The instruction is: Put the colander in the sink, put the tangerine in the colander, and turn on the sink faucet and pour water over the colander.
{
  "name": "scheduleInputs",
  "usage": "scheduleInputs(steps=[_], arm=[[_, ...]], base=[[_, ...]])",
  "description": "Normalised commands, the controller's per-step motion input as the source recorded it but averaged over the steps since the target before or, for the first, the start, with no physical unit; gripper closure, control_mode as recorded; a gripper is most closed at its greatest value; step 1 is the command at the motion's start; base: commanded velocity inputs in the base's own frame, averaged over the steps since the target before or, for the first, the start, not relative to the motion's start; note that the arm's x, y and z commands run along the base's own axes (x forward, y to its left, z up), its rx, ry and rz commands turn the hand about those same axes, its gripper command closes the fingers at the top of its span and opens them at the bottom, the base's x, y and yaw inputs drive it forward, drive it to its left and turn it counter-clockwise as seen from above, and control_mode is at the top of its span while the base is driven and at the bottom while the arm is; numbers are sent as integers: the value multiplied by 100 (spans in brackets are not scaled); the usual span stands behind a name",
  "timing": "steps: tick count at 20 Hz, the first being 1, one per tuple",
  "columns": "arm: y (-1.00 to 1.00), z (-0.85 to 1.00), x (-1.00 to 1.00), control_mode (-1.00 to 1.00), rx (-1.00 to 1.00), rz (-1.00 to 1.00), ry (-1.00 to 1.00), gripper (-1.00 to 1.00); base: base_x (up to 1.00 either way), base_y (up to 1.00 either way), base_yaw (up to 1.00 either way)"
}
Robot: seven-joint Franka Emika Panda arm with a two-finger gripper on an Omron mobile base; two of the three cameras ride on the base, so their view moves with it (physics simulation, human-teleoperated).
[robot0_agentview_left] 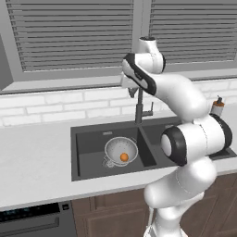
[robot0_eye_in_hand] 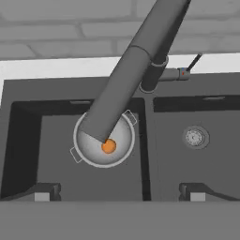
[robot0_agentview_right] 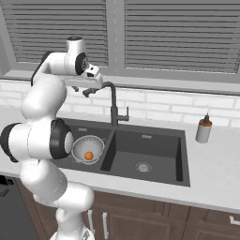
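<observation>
The silvery colander (robot0_agentview_left: pixel 121 149) (robot0_agentview_right: pixel 87 147) (robot0_eye_in_hand: pixel 104 139) stands upright in the left basin of the dark sink (robot0_agentview_left: pixel 92 139) (robot0_agentview_right: pixel 154 150) (robot0_eye_in_hand: pixel 56 154). Inside it lies the tangerine (robot0_agentview_left: pixel 124 157) (robot0_agentview_right: pixel 88 155) (robot0_eye_in_hand: pixel 108 146). The sink faucet (robot0_agentview_left: pixel 139 109) (robot0_agentview_right: pixel 113 110) (robot0_eye_in_hand: pixel 126 79) rises behind the basin divider, its spout reaching out over the colander. Its small lever (robot0_agentview_right: pixel 124 117) (robot0_eye_in_hand: pixel 187 70) sticks out to the right. My gripper (robot0_agentview_right: pixel 80 90) (robot0_eye_in_hand: pixel 119 193) hangs open and empty high above the left basin, just over the spout's end. No water shows.
A soap bottle (robot0_agentview_left: pixel 217 106) (robot0_agentview_right: pixel 204 130) stands on the counter right of the sink. The right basin holds only its steel drain (robot0_agentview_right: pixel 143 166) (robot0_eye_in_hand: pixel 194 137). A white tiled wall and a window with blinds rise close behind the faucet.
</observation>
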Motion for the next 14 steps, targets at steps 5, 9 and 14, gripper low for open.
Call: scheduleInputs(steps=[5,9,14], arm=[[-66,100,-32,-100,2,-7,-16,-100],[-61,100,-34,-100,5,-2,-17,-100],[-98,49,-42,-100,8,0,-18,-100]], base=[[0,0,0],[0,0,0],[0,0,0]])
